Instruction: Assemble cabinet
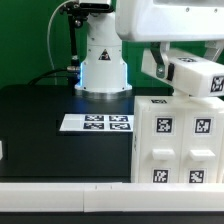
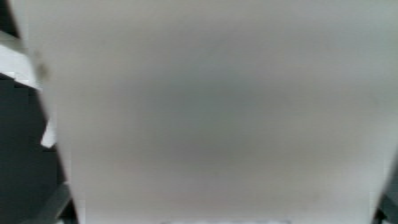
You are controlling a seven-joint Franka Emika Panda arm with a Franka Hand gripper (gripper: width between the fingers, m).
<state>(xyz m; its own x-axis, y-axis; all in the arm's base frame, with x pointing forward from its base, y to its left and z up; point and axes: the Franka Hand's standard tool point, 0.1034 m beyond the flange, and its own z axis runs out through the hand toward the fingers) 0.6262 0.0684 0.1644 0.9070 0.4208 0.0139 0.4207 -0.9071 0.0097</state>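
Observation:
The cabinet [image 1: 180, 140], a large white box with black-and-white tags on its panels, stands at the exterior view's right. Just above its top edge a smaller white cabinet block [image 1: 195, 80] with two tags hangs slightly tilted, directly under the arm's white hand. My gripper [image 1: 190, 64] holds this block between its fingers. In the wrist view a blurred white surface [image 2: 214, 110] fills almost the whole picture, very close to the camera, and parts of the fingers show at the bottom corners.
The marker board [image 1: 97, 123] lies flat on the black table [image 1: 40, 130] in the middle. Behind it rises the white domed robot base [image 1: 103, 65]. A white ledge [image 1: 60, 197] runs along the table's front edge.

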